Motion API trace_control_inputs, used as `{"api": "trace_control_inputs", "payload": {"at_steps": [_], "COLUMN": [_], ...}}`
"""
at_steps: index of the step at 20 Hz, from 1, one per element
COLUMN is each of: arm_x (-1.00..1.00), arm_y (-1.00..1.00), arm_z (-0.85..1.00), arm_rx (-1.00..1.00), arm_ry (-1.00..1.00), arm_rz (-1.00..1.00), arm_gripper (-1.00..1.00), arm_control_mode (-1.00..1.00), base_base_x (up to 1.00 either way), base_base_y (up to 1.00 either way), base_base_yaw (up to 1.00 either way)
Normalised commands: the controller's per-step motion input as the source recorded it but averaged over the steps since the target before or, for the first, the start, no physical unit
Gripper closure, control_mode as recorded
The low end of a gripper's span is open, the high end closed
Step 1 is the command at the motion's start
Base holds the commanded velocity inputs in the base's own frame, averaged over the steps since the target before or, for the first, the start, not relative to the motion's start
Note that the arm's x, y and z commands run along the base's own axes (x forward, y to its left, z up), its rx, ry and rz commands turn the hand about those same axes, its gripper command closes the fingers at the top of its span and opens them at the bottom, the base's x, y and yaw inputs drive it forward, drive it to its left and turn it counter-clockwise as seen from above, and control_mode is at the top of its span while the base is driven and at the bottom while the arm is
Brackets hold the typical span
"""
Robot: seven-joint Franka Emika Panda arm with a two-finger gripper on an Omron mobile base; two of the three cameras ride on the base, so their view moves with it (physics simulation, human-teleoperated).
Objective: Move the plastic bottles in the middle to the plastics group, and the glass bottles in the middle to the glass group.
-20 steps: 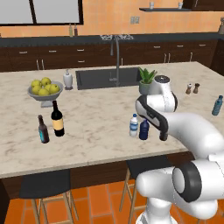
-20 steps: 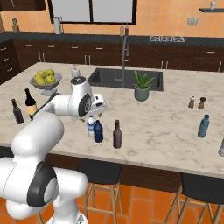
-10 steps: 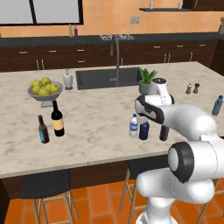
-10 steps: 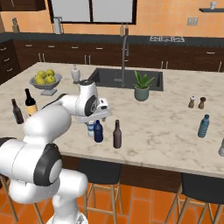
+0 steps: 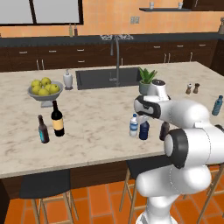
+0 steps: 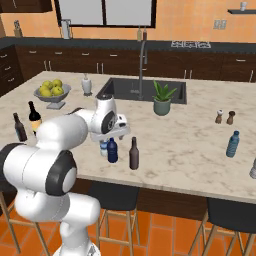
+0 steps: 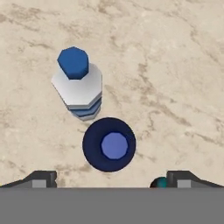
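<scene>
Your gripper (image 7: 109,178) hangs over the marble island (image 5: 96,127) with its jaws spread wide and nothing between them; in the hand view the two dark fingertips (image 7: 41,178) sit at the bottom edge, either side of the navy bottle (image 7: 109,144), seen from straight above. At about eleven o'clock from it, just beside it, stands the clear bottle (image 7: 78,85) with its blue label.

Scanning the left base view from the left: the small brown bottle with a teal label (image 5: 43,130) and the black wine bottle with a tan label (image 5: 57,119) stand near each other at the island's left end, with the fruit bowl (image 5: 44,89) at twelve o'clock behind them. In the middle you have the clear bottle (image 5: 134,125), the navy bottle (image 5: 144,130) and the slender brown long-necked bottle (image 5: 164,130) in a row, the first two nearly touching. A potted plant (image 5: 146,79) sits behind them beside the sink (image 5: 105,78). Far right, well apart, stands the light teal-blue bottle (image 5: 217,105).
</scene>
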Motion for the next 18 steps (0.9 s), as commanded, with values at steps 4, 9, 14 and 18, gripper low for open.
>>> {"api": "trace_control_inputs", "payload": {"at_steps": [4,9,14,18], "arm_x": [0.18,0.09,0.17,0.14], "arm_y": [0.01,0.06,0.06,0.00], "arm_z": [-0.21,-0.14,-0.09,-0.12], "arm_rx": [0.06,0.04,0.01,0.00], "arm_ry": [0.00,-0.01,0.00,0.00], "arm_rz": [0.00,0.00,0.00,0.00], "arm_gripper": [-1.00,-1.00,-1.00,-1.00], "arm_control_mode": [-1.00,-1.00,-1.00,-1.00], "base_base_x": [0.00,0.00,0.00,0.00], "base_base_y": [0.00,0.00,0.00,0.00], "base_base_yaw": [0.00,0.00,0.00,0.00]}}
